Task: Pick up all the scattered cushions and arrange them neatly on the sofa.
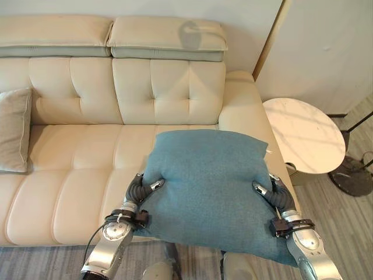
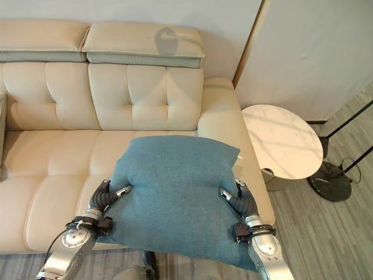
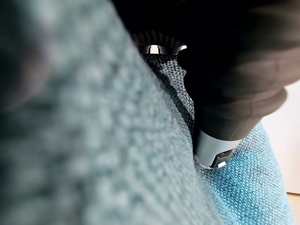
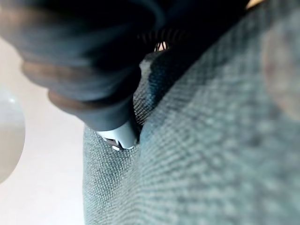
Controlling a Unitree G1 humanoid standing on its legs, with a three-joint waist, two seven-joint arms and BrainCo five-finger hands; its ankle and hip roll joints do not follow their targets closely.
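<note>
A large blue cushion [image 1: 213, 186] hangs in front of me over the front edge of the cream sofa's [image 1: 76, 157] right seat, held between both hands. My left hand [image 1: 140, 189] grips its left edge and my right hand [image 1: 277, 195] its right edge. Each thumb presses into the top cloth, and the fingers are hidden underneath. In the left wrist view the thumb [image 3: 215, 150] digs into the blue weave [image 3: 93, 140]. The right wrist view shows the same pinch on the blue cushion [image 4: 211, 140]. A beige cushion [image 1: 13, 128] leans upright at the sofa's far left.
A round white marble side table [image 1: 303, 134] stands just right of the sofa's right armrest [image 1: 242, 105]. A dark lamp base [image 1: 352, 175] sits on the wooden floor beyond it. The sofa's middle seats are bare.
</note>
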